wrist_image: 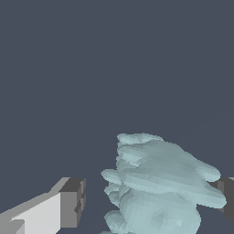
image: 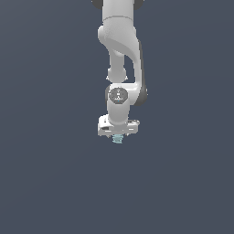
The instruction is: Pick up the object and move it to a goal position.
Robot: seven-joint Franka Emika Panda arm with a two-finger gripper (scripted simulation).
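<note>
Exterior view first: the white, jointed robot arm (image: 119, 55) hangs straight down the middle of a plain slate-grey backdrop, and its white end effector (image: 118, 137) points downward. Tucked right under it is the object (image: 118, 139), a tiny pale teal-blue lump with a ridged, stacked-layer look, way smaller than the hardware above it. No goal marker shows anywhere in this shot, so I honestly can't say how far along the move is. Can't tell either whether the lump sits on a counter or is already in the air, since the background is one flat colour with no shadow to go by.

Wrist view is more useful. The lump fills the space between the two dark grey pads (wrist_image: 73, 203), one on each side. The far-side pad looks like it's touching the ridged edge, while the near-side one has a visible sliver of gap. So the end effector (wrist_image: 148, 196) is straddling the thing, but whether it's actually clamped or just closing in, I can't tell. My guess is the straight-down approach is deliberate, so the pads catch the lump's flanks squarely rather than slipping off those ridges.
</note>
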